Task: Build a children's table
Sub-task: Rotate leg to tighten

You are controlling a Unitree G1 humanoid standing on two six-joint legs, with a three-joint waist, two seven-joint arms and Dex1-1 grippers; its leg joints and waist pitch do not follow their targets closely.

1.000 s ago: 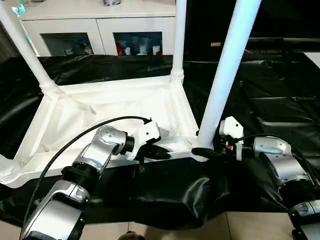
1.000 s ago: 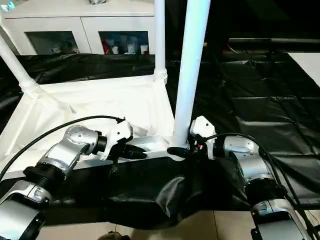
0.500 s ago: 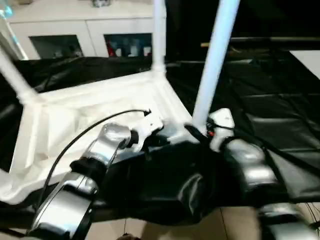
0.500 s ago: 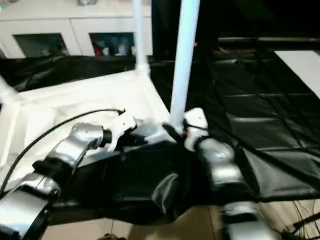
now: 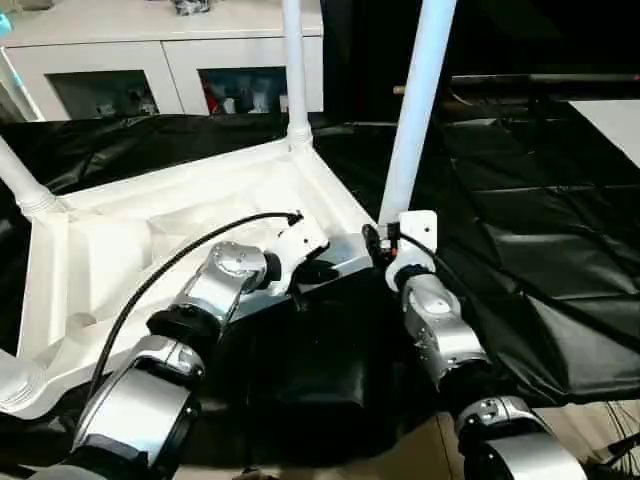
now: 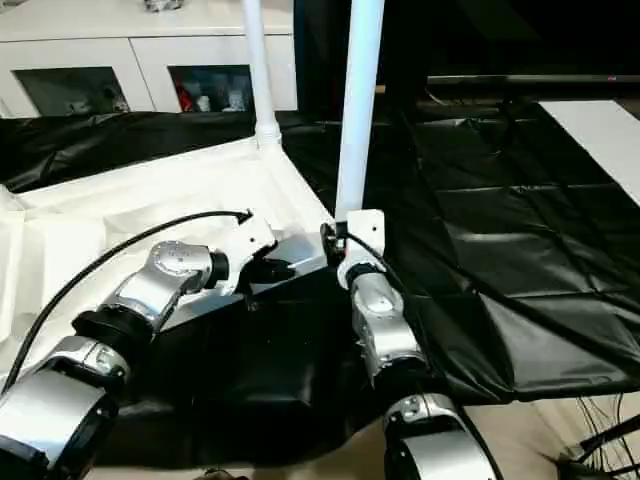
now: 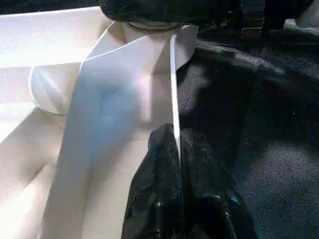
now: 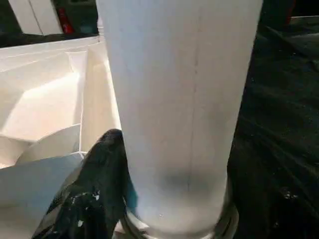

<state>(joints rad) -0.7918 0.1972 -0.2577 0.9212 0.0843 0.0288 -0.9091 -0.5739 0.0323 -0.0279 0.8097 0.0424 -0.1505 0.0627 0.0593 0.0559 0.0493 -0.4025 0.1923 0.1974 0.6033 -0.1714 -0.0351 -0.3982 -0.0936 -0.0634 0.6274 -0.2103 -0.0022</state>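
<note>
- Black crinkled sheeting (image 5: 540,260) covers the counter; a white cabinet (image 5: 170,50) with glass doors stands behind.
- Left fingers (image 7: 169,199), black and glossy, are clenched on the thin raised rim of the tabletop (image 5: 130,250), one finger on each side of the edge.
- Right fingers (image 8: 94,194) press against the base of the near leg (image 5: 415,110), a smooth white tapered tube; whether they clamp it I cannot tell.
- That leg stands upright in a rounded corner socket; another leg (image 5: 293,70) rises from the far corner, and a third (image 5: 20,180) leans at the left.
- Tabletop lies upside down on the sheeting, white moulded plastic.
- Both silver forearms reach forward, wrists bent inward toward the near corner.
</note>
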